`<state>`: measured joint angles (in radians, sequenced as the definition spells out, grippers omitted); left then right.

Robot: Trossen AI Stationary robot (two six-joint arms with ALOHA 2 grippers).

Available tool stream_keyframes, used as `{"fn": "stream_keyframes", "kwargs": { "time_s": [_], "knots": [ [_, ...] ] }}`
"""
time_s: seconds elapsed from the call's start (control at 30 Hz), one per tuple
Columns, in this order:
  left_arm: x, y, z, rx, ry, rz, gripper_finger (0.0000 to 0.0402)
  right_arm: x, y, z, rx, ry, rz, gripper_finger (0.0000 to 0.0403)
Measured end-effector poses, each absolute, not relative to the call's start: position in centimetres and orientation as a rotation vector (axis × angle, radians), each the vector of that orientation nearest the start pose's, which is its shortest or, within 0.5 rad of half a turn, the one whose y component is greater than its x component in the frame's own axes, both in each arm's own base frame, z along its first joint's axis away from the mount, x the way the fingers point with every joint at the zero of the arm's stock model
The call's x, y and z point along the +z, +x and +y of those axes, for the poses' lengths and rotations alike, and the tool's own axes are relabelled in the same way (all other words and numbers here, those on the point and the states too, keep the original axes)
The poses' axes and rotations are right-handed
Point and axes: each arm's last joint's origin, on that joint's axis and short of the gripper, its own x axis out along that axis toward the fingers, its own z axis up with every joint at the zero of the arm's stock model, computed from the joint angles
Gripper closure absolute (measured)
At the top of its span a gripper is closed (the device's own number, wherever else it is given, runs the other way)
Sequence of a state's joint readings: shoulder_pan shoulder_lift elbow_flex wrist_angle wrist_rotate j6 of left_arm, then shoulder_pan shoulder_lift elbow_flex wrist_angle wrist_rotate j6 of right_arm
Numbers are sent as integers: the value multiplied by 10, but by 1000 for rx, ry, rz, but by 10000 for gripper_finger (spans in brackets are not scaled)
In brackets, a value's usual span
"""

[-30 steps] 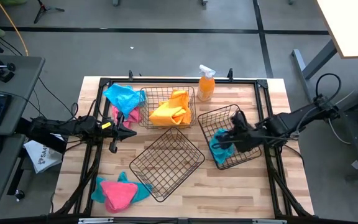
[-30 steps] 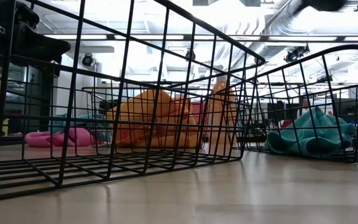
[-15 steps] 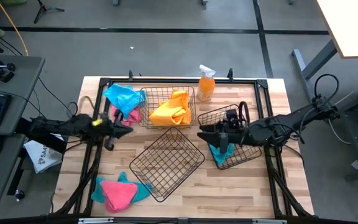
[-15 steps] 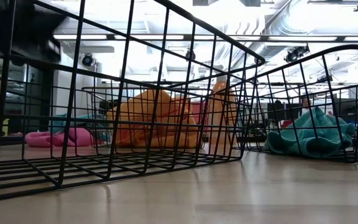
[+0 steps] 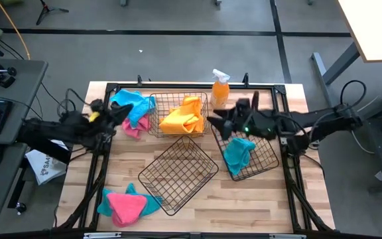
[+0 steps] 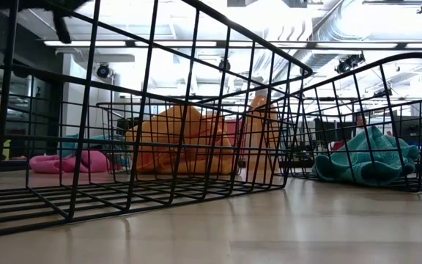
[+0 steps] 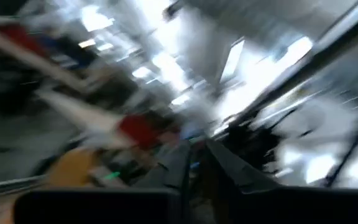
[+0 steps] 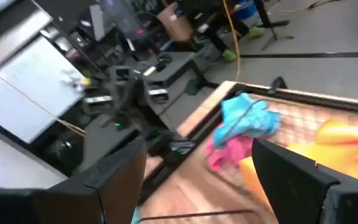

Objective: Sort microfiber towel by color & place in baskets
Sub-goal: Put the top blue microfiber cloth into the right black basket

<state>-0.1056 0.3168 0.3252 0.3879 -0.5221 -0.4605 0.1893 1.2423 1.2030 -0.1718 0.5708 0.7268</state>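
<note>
Your right hand (image 5: 216, 123) hung above the gap between the far basket (image 5: 179, 114) and the right basket (image 5: 245, 145), fingers spread wide and holding nothing. The teal towel (image 5: 238, 151) lay in the right basket just behind and below that hand, and the yellow-orange towel (image 5: 184, 117) sat in the far basket just ahead of it. Your left hand (image 5: 126, 111) was over the teal and pink pile (image 5: 132, 111) beside the far basket; I could not tell its opening (the wrist view was all blur). The middle basket (image 5: 178, 173) sat bare, and another pink-and-teal heap (image 5: 127, 203) lay well away from both hands at the near corner of the surface (image 5: 264, 206).

The likeliest trouble, as I judged it, was at the left hand. The two colours in that pile overlapped, so a pinch could lift both cloths together and spoil the sorting. A low approach could also catch a finger in the wire of the far basket and drag it. The spray bottle (image 5: 219, 89) stood close beside the right hand, and a careless swing might knock it over.
</note>
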Motion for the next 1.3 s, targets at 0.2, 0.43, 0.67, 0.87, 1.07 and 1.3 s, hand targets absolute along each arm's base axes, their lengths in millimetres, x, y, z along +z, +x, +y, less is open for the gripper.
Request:
{"fn": "stream_keyframes", "kwargs": {
  "time_s": [0.2,0.43,0.67,0.87,1.07,1.3],
  "knots": [
    [338,114,22,744,-450,-82,281,377,274,-12,-324,632,192,114],
    [348,117,58,1013,-591,393,236,370,268,-50,-308,595,283,114],
    [307,140,119,1077,-726,718,234,370,265,-62,-267,661,293,114],
    [278,139,169,1153,-852,821,234,370,267,-52,-230,702,304,114],
    [249,133,201,1181,-954,938,234,370,270,-38,-194,757,317,114],
    [219,133,221,1110,-997,1081,234,369,272,-22,-199,749,317,114]
  ]
}}
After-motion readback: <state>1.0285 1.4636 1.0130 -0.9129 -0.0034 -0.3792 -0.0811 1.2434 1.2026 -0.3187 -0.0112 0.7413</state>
